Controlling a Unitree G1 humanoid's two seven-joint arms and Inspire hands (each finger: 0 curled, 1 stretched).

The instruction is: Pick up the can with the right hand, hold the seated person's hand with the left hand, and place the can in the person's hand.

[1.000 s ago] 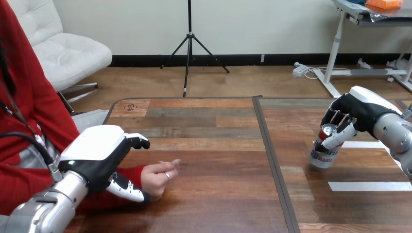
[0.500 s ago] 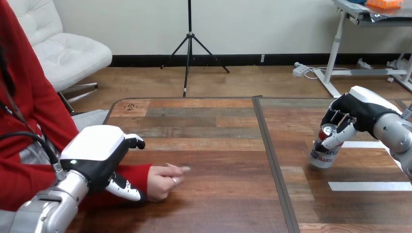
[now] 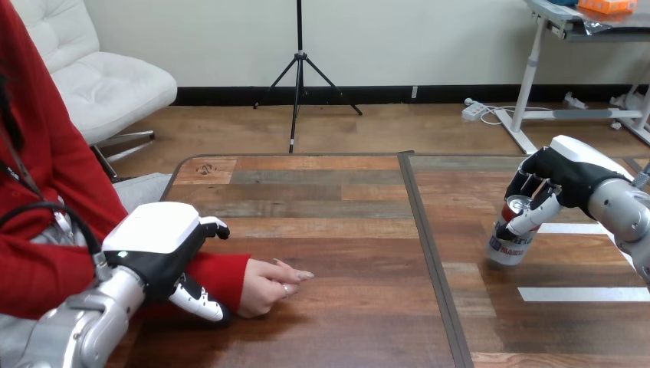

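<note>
silver can sits on the table right under the right hand, whose fingers are curled round its top. left hand rests over the red sleeve, with the person's hand just past it. can't tell if it grips. i'd say we're at the grasp step, and next is the left hand taking hold of the person's hand. label has red print, too small to read.
</note>
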